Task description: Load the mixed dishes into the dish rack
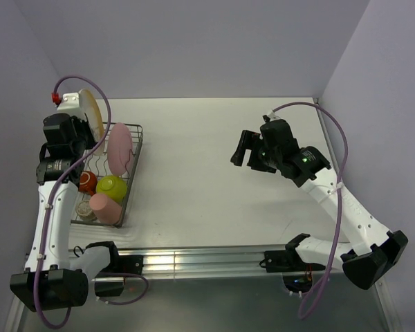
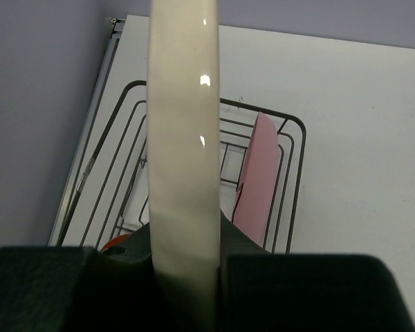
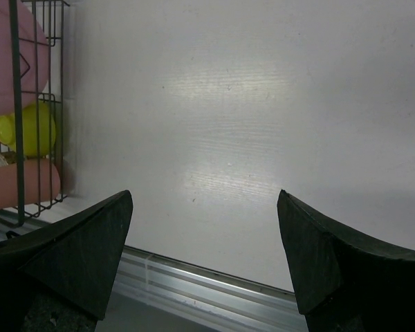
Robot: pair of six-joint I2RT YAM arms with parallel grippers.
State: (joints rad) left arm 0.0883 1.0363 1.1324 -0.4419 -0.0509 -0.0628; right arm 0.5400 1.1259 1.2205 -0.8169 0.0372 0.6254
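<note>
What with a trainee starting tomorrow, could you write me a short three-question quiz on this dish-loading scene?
1. True or false: the left gripper is shut on the cream plate.
2. Where is the pink plate? A: standing in the dish rack. B: lying flat on the table. C: held by the right arm.
3. Fill in: the right gripper is ___ and holds nothing.
Key: 1 true; 2 A; 3 open.
</note>
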